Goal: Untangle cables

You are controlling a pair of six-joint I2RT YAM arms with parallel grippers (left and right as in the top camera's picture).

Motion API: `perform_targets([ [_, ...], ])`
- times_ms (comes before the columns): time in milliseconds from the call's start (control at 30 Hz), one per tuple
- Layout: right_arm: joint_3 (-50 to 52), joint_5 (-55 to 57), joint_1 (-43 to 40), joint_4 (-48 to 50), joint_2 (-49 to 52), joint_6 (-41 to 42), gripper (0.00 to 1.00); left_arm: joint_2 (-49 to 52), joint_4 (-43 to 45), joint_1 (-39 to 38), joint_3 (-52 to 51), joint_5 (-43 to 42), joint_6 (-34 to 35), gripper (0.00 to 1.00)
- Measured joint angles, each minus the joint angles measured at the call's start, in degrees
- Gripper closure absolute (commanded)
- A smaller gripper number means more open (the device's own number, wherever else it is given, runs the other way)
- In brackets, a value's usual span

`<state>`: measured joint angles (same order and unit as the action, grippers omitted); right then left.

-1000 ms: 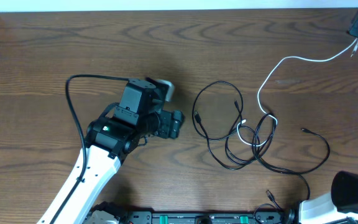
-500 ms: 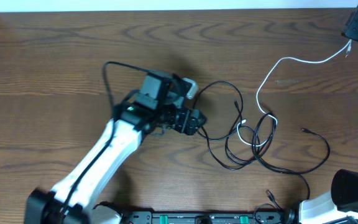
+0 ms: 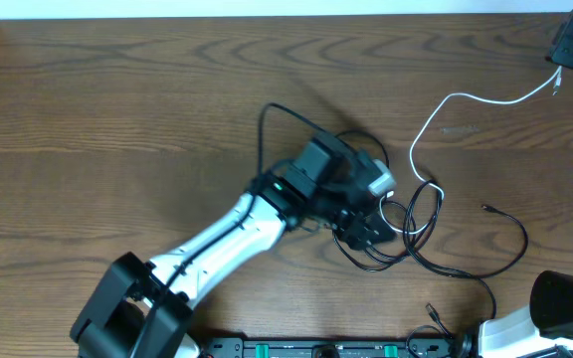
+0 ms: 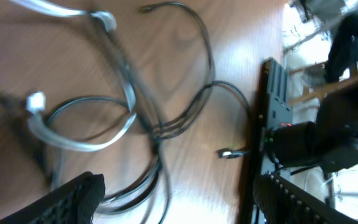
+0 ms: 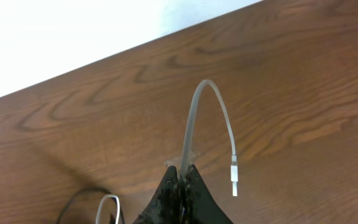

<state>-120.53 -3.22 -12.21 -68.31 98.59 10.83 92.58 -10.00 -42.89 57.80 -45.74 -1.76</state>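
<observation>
— Cables (image 3: 413, 221): position and grip status?
— Tangled on table (image 3: 117, 80) beneath left gripper (image 4: 178, 180), fingers spread. Right gripper (image 5: 180, 182) pinches white cable (image 5: 194, 118) near its plug, far right corner.

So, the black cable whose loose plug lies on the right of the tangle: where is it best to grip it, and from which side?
Grip the black cable on the free stretch just behind its plug. Come straight down from above, with the jaws across the cord. There it lies flat and alone on the table, apart from the tangle, so probably no other cord gets pinched.
</observation>
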Motion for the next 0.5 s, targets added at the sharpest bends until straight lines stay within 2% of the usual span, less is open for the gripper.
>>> perform_targets([
  [233,0.0,0.0,0.0,-1.1,0.0,-0.8,0.99,1.7,3.9,-9.0,0.0,13.0,0.2,0.18],
  [500,0.0,-1.4,0.0,-1.4,0.0,-0.9,0.99,8.3,13.4,-9.2,0.0,23.0,4.3,0.18],
])
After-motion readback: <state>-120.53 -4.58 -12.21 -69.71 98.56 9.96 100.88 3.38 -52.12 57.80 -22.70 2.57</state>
